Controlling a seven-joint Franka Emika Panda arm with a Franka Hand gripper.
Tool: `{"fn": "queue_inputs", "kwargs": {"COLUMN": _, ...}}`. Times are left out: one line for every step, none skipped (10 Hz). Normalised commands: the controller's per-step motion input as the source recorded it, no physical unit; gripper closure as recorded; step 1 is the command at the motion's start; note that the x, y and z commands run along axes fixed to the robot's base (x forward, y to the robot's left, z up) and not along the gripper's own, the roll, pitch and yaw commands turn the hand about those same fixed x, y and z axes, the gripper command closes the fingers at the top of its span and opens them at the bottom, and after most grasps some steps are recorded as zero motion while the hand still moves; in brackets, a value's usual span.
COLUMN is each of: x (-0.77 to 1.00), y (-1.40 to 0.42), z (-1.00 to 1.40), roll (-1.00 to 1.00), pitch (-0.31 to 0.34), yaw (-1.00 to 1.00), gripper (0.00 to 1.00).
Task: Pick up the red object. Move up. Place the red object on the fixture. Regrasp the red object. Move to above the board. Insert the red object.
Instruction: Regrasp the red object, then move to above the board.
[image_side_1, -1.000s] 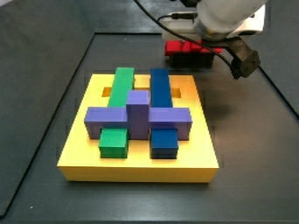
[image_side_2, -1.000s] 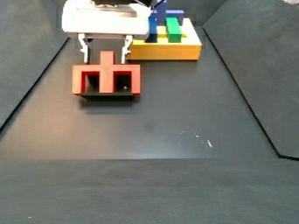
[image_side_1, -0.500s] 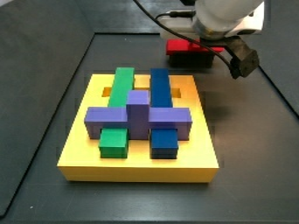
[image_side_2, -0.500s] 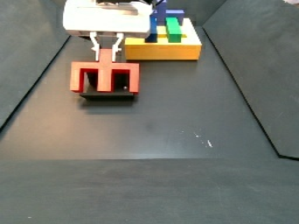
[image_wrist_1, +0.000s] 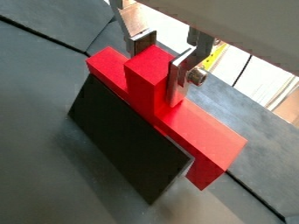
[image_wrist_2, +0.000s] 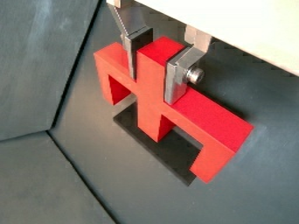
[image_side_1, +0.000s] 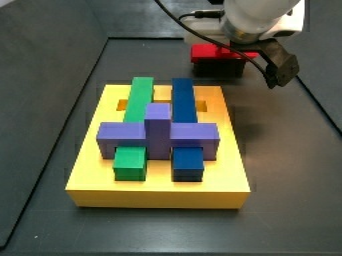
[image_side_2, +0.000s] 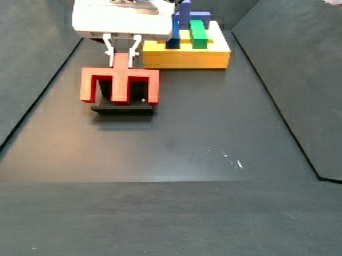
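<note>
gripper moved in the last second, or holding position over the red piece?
Yes. In a side view the gripper has closed on the red object on the fixture; its fingers now straddle the central stem.

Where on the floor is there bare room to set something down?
Bare floor spreads below the fixture in a side view, out to the side walls. It is crowded where the gripper straddles the red object, and atop the board.
</note>
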Motion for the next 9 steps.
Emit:
{"fn": "queue_inputs", "kwargs": {"x": 0.0, "y": 0.0, "z": 0.0, "roll": 0.0, "pitch": 0.0, "yaw": 0.0, "gripper": 1.0}}
{"fn": "queue_inputs", "kwargs": {"x": 0.0, "y": 0.0, "z": 0.0, "roll": 0.0, "pitch": 0.0, "yaw": 0.0, "gripper": 1.0}}
{"fn": "queue_inputs", "kwargs": {"x": 0.0, "y": 0.0, "z": 0.0, "roll": 0.0, "pitch": 0.0, "yaw": 0.0, "gripper": 1.0}}
{"fn": "queue_inputs", "kwargs": {"x": 0.0, "y": 0.0, "z": 0.0, "roll": 0.0, "pitch": 0.0, "yaw": 0.0, "gripper": 1.0}}
{"fn": "queue_inputs", "kwargs": {"x": 0.0, "y": 0.0, "z": 0.0, "roll": 0.0, "pitch": 0.0, "yaw": 0.0, "gripper": 1.0}}
{"fn": "queue_inputs", "kwargs": {"x": 0.0, "y": 0.0, "z": 0.0, "roll": 0.0, "pitch": 0.0, "yaw": 0.0, "gripper": 1.0}}
{"fn": "queue_inputs", "kwargs": {"x": 0.0, "y": 0.0, "z": 0.0, "roll": 0.0, "pitch": 0.0, "yaw": 0.0, "gripper": 1.0}}
{"fn": "queue_inputs", "kwargs": {"x": 0.0, "y": 0.0, "z": 1.4, "roll": 0.0, "pitch": 0.0, "yaw": 0.0, "gripper": 1.0}}
{"fn": "queue_inputs", "kwargs": {"x": -0.01, "y": -0.05, "z": 1.4, "roll": 0.01, "pitch": -0.034, "yaw": -0.04, "gripper": 1.0}}
